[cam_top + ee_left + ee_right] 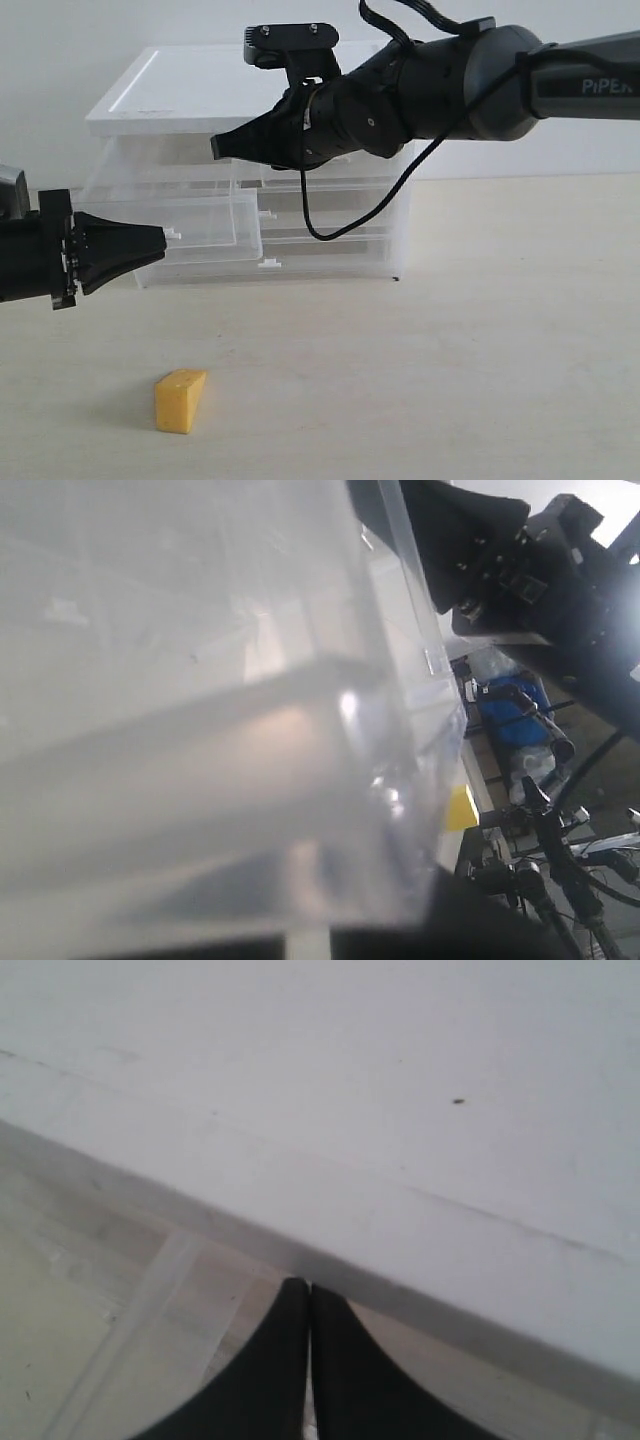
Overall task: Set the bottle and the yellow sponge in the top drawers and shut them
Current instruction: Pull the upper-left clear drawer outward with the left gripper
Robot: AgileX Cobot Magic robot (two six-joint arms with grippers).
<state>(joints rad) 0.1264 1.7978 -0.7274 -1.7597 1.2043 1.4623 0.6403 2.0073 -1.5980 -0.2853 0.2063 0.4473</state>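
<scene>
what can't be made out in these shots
1. Bottle: in no view; the cloudy walls of the open drawer in the exterior view could hide it.
2. Other top drawer: exterior view, mostly covered by the right gripper and its arm, so open or shut is unclear.
3. Left gripper: its tips are absent from the left wrist view, which a blurred drawer wall fills.
</scene>
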